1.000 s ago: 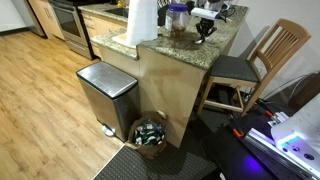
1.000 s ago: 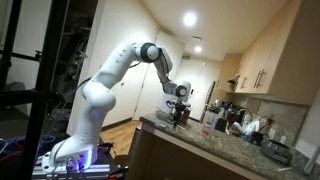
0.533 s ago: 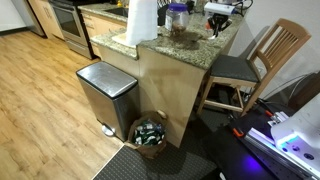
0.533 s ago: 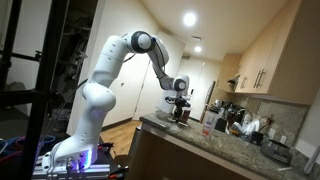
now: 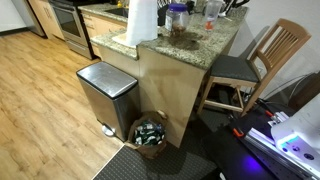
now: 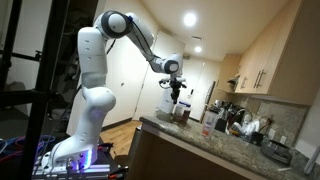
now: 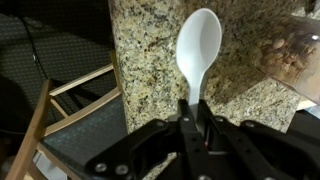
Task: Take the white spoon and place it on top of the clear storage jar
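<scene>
In the wrist view my gripper (image 7: 195, 112) is shut on the handle of the white spoon (image 7: 198, 45), whose bowl points away over the granite counter (image 7: 150, 50). The clear storage jar (image 7: 297, 60), with brownish contents, shows at the right edge, apart from the spoon. In both exterior views the jar with its bluish lid (image 5: 178, 20) (image 6: 181, 114) stands on the counter. My gripper (image 6: 177, 96) hangs over the counter beside the jar. In the exterior view of the kitchen floor it is at the top edge.
A tall white paper roll (image 5: 143, 22) stands beside the jar, and a slim clear glass with red (image 5: 211, 12) behind it. A wooden chair (image 5: 262, 60) stands at the counter's end. A steel bin (image 5: 105, 90) and a basket (image 5: 151, 134) sit below.
My arm has risen from the counter top with the spoon in the gripper. The gripper has moved up to the top edge of the floor-side exterior view.
</scene>
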`<state>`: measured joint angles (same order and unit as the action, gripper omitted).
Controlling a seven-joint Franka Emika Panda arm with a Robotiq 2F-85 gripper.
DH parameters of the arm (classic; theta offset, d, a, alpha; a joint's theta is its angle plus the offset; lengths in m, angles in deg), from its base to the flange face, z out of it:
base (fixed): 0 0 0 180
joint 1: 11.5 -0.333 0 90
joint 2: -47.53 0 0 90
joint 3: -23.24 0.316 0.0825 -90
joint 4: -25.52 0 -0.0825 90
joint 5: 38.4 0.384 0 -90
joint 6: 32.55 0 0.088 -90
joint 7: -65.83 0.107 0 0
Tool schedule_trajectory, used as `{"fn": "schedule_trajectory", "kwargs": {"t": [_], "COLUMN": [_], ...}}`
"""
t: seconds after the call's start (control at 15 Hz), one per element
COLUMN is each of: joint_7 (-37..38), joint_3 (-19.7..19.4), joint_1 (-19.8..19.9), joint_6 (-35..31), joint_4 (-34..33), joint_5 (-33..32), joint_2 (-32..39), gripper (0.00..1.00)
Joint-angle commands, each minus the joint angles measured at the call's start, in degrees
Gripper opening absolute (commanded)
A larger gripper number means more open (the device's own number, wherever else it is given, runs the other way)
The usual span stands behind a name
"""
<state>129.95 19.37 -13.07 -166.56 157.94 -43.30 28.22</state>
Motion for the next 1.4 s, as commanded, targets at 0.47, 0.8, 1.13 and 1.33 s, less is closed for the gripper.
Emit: {"fn": "schedule_trajectory", "kwargs": {"t": [0.47, 0.8, 1.13, 1.33], "joint_7": [1.86, 1.04, 10.49, 19.81], "joint_3": [5.21, 5.90, 8.00, 7.94], "joint_1": [1.43, 1.77, 3.07, 1.95], "joint_6": [-1.72, -1.90, -1.89, -1.45], "joint_4": [-15.63, -14.77, -24.88, -34.97], "joint_5": [17.02, 16.93, 12.09, 6.39], "joint_2": [2.81, 1.39, 14.67, 23.41], "gripper": [0.01, 0.01, 0.01, 0.01]}}
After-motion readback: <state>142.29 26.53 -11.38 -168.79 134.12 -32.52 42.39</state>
